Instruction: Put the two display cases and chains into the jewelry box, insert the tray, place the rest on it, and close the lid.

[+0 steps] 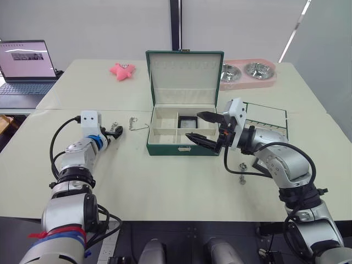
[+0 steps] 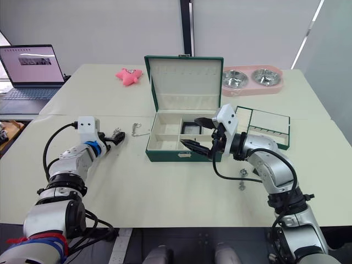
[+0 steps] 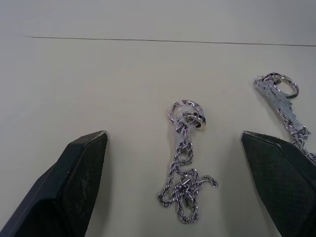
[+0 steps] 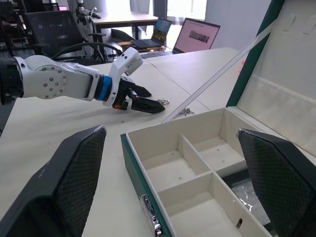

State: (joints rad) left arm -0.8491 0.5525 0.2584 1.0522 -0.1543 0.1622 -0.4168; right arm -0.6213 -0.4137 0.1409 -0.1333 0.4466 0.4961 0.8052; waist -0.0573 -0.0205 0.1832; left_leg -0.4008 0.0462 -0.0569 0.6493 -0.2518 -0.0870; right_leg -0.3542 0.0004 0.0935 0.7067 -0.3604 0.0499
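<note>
1. Head views: the green jewelry box stands at the table's middle with its lid upright. One display case lies in a rear compartment. The right gripper hovers over the box's right-hand compartments, fingers spread wide and empty. The tray lies to the box's right, and a small silver piece sits on the table near the right arm.
2. Left wrist view: the left gripper is wide open, its fingers either side of a silver chain. A second chain lies just beside.
3. Right wrist view: the box's cream compartments sit between the spread fingers, the left gripper beyond.
</note>
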